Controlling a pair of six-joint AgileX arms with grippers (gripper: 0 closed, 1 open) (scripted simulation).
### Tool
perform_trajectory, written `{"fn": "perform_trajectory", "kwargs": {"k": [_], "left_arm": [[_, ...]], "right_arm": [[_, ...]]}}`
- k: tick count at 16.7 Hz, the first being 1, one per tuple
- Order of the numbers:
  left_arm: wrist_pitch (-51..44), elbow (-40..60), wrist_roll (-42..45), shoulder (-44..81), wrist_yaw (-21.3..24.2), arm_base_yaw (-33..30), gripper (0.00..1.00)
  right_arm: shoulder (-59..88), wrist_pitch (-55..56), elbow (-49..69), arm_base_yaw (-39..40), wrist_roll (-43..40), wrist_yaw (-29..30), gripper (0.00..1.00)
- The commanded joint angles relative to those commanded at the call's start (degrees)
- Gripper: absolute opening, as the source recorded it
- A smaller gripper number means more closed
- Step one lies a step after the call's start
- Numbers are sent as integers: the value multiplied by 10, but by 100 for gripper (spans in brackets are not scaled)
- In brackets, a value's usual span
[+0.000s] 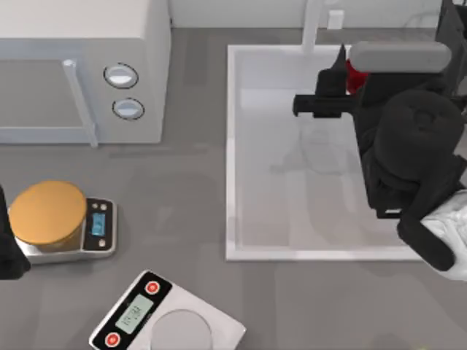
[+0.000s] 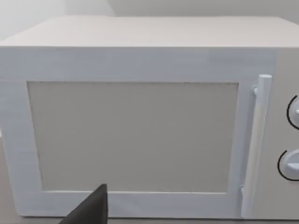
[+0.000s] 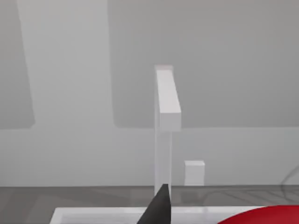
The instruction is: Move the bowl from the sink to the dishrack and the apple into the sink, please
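Observation:
The white sink (image 1: 230, 153) takes up the right half of the table, and its basin holds nothing. Its faucet post (image 1: 311, 25) stands at the far short side and rises ahead in the right wrist view (image 3: 163, 130). My right gripper (image 1: 350, 73) hangs over the sink's far right part, shut on the red apple (image 1: 355, 79). In the right wrist view the apple (image 3: 264, 217) lies beside one dark fingertip (image 3: 159, 207). The bowl is out of view, and the dishrack's edge shows at the back right corner. My left gripper (image 1: 6, 251) is parked at the table's left edge, open, one fingertip (image 2: 91, 210) facing the microwave.
A white microwave (image 1: 80, 65) stands at the back left, its door (image 2: 135, 135) facing my left wrist camera. An orange-topped scale (image 1: 47, 215) sits at the left. A white scale (image 1: 168, 317) lies at the front. A small white block (image 1: 336, 18) stands behind the sink.

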Motion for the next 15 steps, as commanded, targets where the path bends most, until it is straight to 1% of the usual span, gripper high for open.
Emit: {"fn": "perform_trajectory", "kwargs": {"k": [10,12,15], "left_arm": [[0,0,0,0,0,0,100],[0,0,0,0,0,0,100],[0,0,0,0,0,0,100]], "right_arm": [[265,311,-45,0,-3,4,0],[294,346,-51,-1,-3,4,0],[304,358,-53,0,-3,4,0]]}}
